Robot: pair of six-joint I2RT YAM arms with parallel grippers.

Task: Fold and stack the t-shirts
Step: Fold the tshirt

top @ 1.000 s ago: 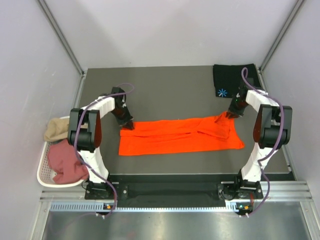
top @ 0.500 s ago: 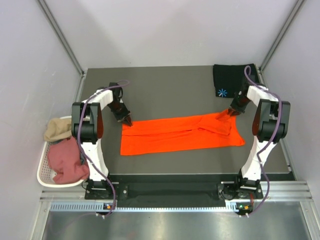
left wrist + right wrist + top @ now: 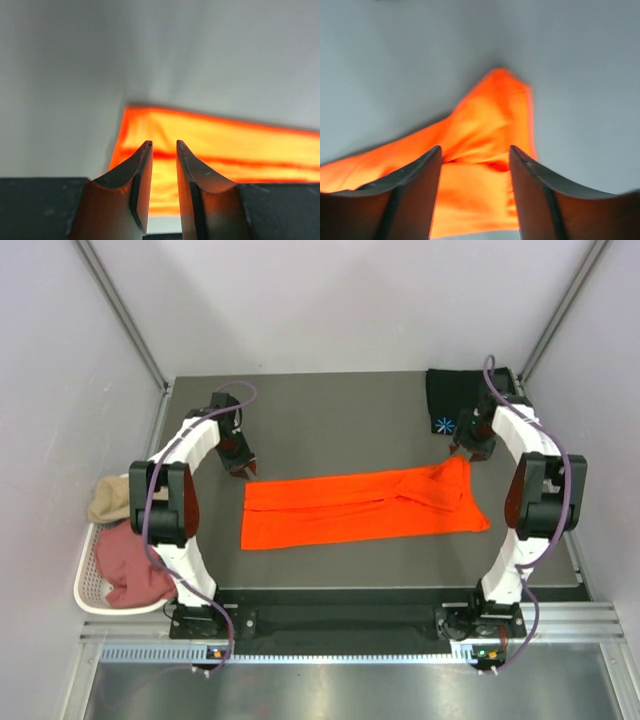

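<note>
A dusty pink t-shirt (image 3: 130,565) and a tan t-shirt (image 3: 112,500) are held in the white basket (image 3: 85,585) at the near left. The orange t-shirt (image 3: 360,508) is laid flat across the middle of the worktop (image 3: 340,420). Just beyond its far corners, the left gripper (image 3: 243,468) is seen with jaws slightly apart and the right gripper (image 3: 460,452) with jaws wider apart, both empty. The black t-shirt (image 3: 455,400) is laid in the far right corner.

The top camera looks steeply down from the near side over the whole table (image 3: 330,410). Each wrist camera peers close past its fingers (image 3: 135,185) (blurry) at the orange t-shirt (image 3: 360,508), shared by all three.
</note>
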